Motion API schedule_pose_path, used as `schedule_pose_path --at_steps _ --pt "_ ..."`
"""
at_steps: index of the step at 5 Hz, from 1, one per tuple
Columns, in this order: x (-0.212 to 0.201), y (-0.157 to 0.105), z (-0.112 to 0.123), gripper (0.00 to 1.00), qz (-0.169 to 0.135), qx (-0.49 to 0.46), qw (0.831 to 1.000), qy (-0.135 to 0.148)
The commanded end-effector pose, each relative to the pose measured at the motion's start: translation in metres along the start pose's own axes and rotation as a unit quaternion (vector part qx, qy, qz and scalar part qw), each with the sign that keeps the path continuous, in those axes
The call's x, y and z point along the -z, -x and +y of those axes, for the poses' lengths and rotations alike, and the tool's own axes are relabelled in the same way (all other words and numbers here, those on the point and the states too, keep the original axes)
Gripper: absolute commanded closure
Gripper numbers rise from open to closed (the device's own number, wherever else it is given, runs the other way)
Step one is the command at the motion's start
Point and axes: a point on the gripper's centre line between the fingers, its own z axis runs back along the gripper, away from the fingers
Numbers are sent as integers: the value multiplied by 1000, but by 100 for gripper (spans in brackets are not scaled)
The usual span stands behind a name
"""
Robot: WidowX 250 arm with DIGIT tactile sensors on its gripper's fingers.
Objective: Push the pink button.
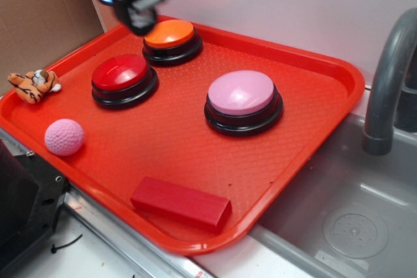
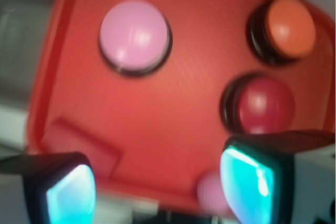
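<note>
- The pink button [image 1: 242, 93] is seated on the red tray [image 1: 313, 63], on the side of the tray nearest the sink [image 1: 352, 226]; its pale dome sits on a black base and nothing is in contact with it.
- The gripper [image 1: 133, 6] is held in the air high over the near part of the tray, between the red block and the knitted ball, well apart from the pink button.
- In the wrist view the jaws are seen parted wide, with nothing held between them; the pink button [image 2: 134, 36] appears up and to the left of the two fingertips [image 2: 71, 192].
- The step in hand is judged to be the approach: no press has been made, and the gripper has yet to be brought over the target.
- The red button [image 1: 122, 75] stands near the orange button, to the side of the pink button away from the sink; it is not to be pressed.
- The next move is judged to call for travel across the tray towards the pink button, with height kept so that the things on the tray are cleared.
- Once the gripper is centred over the pink dome, a straight descent is required; a contact off centre may slide down the glossy curve.
- The knitted ball [image 1: 64, 137], the red block [image 1: 181, 204] and the toy tiger [image 1: 34, 85] lie away from the pink button and are not expected to obstruct this path.
</note>
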Motion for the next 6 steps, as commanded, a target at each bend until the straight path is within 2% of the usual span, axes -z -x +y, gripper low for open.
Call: schedule_pose_path --at_steps 1,2,3,4,5,6 --pt "32 -63 7 0 -65 16 998 -17" --pt "55 -73 9 0 -72 25 997 11" --pt "69 -71 8 0 -60 19 998 11" --pt "89 -57 4 0 -73 9 996 44" --pt "88 -51 3 0 -68 10 997 26" --pt "82 -46 3 0 -74 10 997 25"
